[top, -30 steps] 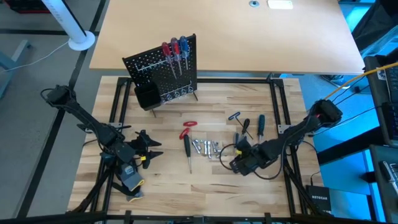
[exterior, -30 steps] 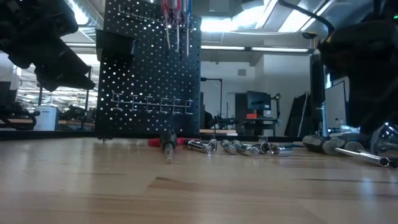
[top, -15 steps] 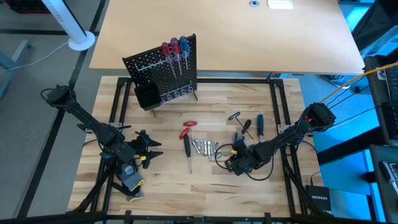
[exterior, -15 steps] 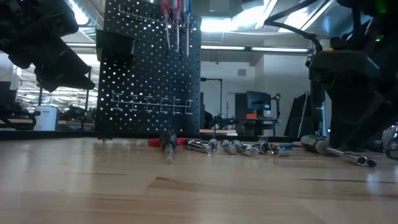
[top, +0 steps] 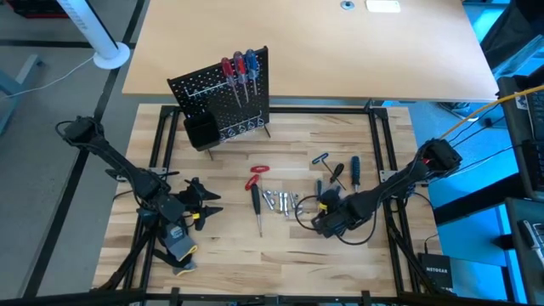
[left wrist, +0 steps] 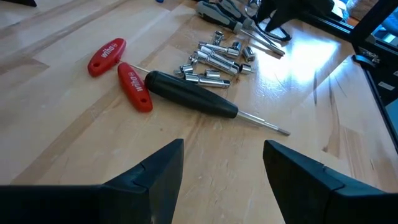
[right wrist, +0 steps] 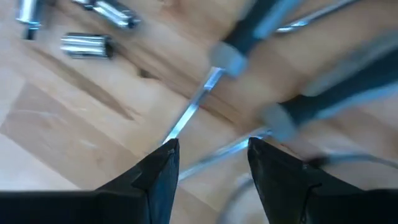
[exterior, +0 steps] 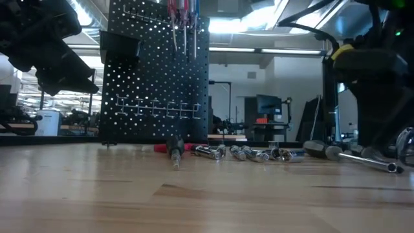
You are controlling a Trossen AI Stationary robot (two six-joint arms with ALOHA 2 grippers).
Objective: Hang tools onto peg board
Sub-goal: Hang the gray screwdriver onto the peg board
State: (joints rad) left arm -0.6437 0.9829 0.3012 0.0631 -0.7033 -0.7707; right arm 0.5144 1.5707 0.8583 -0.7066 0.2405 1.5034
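Bench: pale wood slats, dark frame round it. Peg board stands upright at the bench's far edge, black perforated panel on thin legs, black box bin at its lower corner, row of small clips along the bottom. Three screwdrivers hang on it near the top: two red-handled, one blue.

Rest of the tools lie loose mid-bench, in front of the peg board & to its right. Black-handled screwdriver w/ long silver shaft, lying just beside two red T-handle hex keys; white "wiha" lettering reads on both red grips. Next to those, a cluster of small silver bits. Further right, several dark/blue-handled screwdrivers & a T-shaped key.

Left gripper hovers low over the bench, well left of the red hex keys, fingers half open, holding nothing. Right gripper sits right over the dark-handled screwdrivers at the bits' right side, fingers parted w/ a silver shaft running between the tips; nothing gripped.
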